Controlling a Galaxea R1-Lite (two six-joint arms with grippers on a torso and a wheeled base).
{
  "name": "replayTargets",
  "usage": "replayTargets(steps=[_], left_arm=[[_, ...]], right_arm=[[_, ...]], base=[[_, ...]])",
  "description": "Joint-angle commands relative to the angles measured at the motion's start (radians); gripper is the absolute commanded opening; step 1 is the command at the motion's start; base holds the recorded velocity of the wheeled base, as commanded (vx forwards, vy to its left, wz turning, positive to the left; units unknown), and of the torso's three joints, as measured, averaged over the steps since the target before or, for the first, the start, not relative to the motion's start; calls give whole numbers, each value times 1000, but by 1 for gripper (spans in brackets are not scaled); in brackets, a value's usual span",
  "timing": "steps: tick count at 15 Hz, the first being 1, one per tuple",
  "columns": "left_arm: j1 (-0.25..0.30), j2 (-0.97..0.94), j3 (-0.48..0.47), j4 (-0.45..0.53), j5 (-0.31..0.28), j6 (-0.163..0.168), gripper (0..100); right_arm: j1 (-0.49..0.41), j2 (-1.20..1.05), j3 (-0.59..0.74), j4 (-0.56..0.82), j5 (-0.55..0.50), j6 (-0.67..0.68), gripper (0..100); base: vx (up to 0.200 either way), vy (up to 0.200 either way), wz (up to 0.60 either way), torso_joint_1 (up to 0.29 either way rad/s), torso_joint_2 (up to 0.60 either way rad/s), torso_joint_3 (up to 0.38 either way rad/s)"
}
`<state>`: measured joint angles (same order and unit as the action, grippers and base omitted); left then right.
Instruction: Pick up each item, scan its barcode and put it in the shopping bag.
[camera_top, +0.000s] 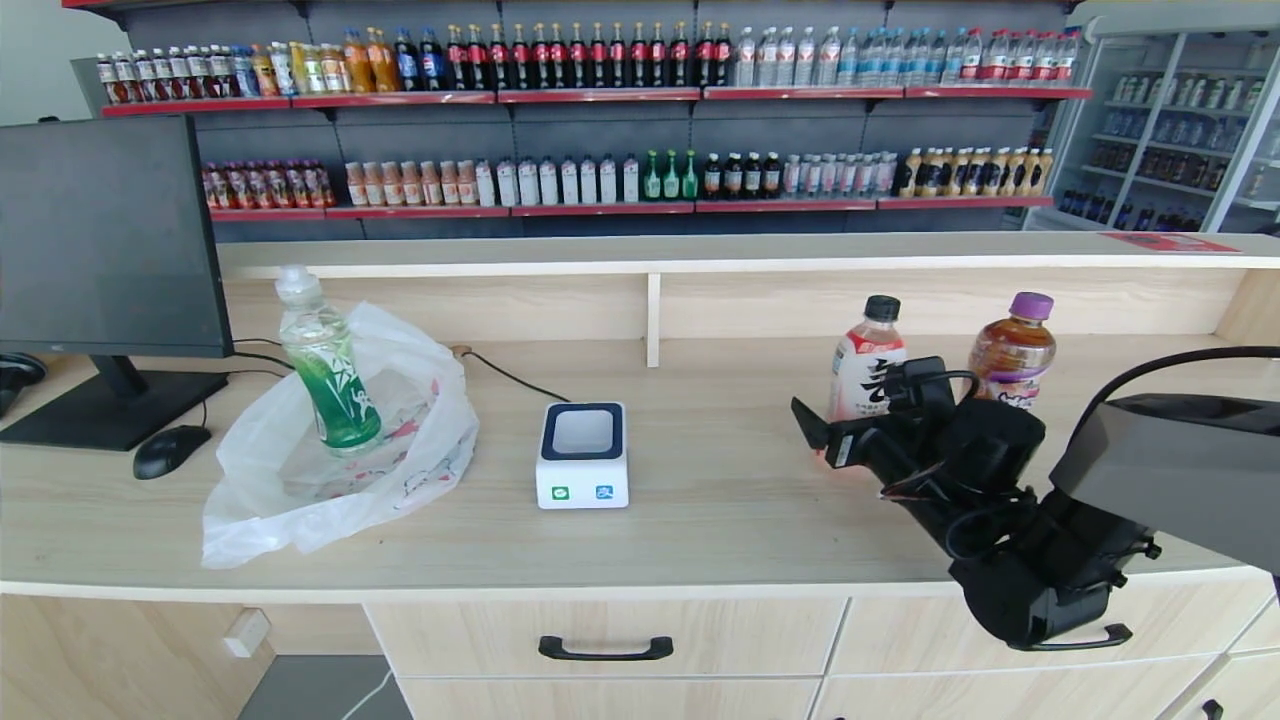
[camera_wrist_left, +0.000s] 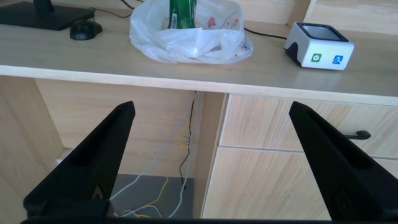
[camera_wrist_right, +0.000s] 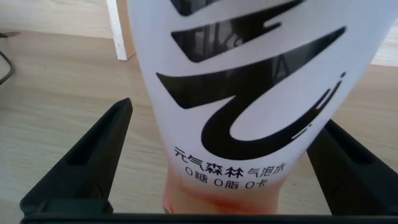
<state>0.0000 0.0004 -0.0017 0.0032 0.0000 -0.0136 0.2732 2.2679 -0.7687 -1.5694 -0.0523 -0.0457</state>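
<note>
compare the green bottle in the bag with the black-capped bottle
The green-labelled clear plastic bottle has a white cap; the white-labelled pink bottle has a black one. The green one stands inside the white plastic shopping bag; the pink one stands on the wooden counter, within the open right end effector. Both are capped and standing.

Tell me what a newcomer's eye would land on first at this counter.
The black right gripper, its open fingers on either side of the white-labelled, black-capped drink bottle at the right of the pale wooden counter. Next, the green-labelled clear plastic bottle standing in the crumpled white plastic shopping bag at the left, with the small white box-shaped scanner between the two bottles.
</note>
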Motion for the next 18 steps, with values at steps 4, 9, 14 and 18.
replayTargets(steps=[4, 9, 14, 18], left_arm=[[0, 0, 0, 0, 0, 0, 100], [0, 0, 0, 0, 0, 0, 100], [0, 0, 0, 0, 0, 0, 100], [0, 0, 0, 0, 0, 0, 100]], right_arm=[[-12, 4, -43, -1, -3, 3, 100], [-22, 5, -38, -1, -3, 0, 100], [-34, -2, -41, -1, -4, 3, 0], [-42, -30, -21, -1, -4, 4, 0]], base=[[0, 0, 0, 0, 0, 0], [0, 0, 0, 0, 0, 0], [0, 0, 0, 0, 0, 0], [0, 0, 0, 0, 0, 0]])
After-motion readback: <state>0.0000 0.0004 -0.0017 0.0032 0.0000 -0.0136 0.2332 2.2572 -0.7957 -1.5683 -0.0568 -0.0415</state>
